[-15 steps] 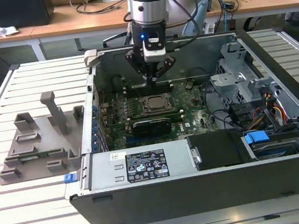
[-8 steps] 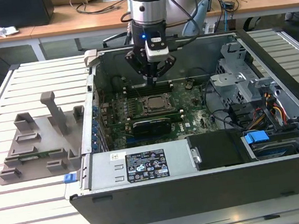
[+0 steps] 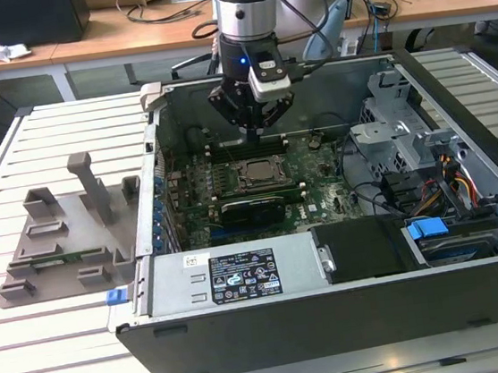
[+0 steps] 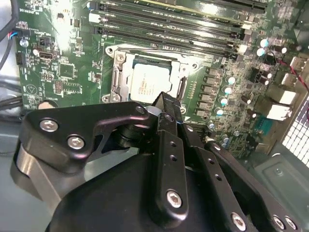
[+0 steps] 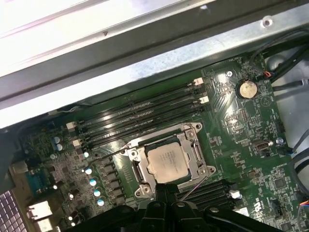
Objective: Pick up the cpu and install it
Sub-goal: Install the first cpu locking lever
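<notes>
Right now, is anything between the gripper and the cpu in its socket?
Nothing: in the exterior view the gripper hangs above the cpu with bare air between; both wrist views show the cpu uncovered.

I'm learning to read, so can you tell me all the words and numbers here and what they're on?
Big sticker on the metal box: print too small to read.
Small label beside it: too small.
cpu lid: faint print, blurred.
Green board: tiny white marks, unreadable.
So nothing can be read for sure.
</notes>
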You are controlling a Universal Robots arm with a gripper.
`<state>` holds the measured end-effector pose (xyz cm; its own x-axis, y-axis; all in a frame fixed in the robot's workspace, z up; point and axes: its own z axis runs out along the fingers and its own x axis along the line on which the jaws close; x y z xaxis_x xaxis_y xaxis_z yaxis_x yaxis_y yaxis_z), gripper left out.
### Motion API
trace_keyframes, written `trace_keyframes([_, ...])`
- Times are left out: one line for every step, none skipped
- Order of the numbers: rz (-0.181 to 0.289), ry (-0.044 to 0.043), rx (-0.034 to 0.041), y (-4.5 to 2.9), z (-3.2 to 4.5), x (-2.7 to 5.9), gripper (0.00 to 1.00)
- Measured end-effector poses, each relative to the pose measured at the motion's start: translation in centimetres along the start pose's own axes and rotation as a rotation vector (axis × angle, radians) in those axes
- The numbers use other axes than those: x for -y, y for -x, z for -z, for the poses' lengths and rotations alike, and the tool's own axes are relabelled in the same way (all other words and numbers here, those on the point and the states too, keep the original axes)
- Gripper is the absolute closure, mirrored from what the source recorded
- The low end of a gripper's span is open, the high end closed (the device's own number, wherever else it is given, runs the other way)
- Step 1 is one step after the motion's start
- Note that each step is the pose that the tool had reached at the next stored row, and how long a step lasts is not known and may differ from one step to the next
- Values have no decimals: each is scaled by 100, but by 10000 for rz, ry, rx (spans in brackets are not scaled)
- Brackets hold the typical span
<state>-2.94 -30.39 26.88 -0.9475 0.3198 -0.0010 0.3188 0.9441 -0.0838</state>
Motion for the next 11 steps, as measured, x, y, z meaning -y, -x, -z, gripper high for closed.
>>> trace_keyframes([117, 1, 10, 0, 0, 0, 89])
trace_keyframes([192, 1, 16, 0, 0, 0, 89])
trace_keyframes([323, 1, 27, 0, 0, 0, 89])
trace_keyframes([405, 2, 35, 0, 0, 0, 89])
trace_keyframes([476, 1, 40, 0, 0, 0, 89])
trace_keyframes([665, 2, 56, 0, -1, 0, 89])
trace_keyframes([777, 1, 66, 1, 0, 0, 89])
trace_keyframes([841, 2, 71, 1, 0, 0, 89])
trace_keyframes([913, 2, 77, 1, 0, 0, 89])
trace_keyframes([987, 2, 84, 1, 0, -1, 89])
trace_keyframes([1050, 2, 89, 1, 0, -1, 89])
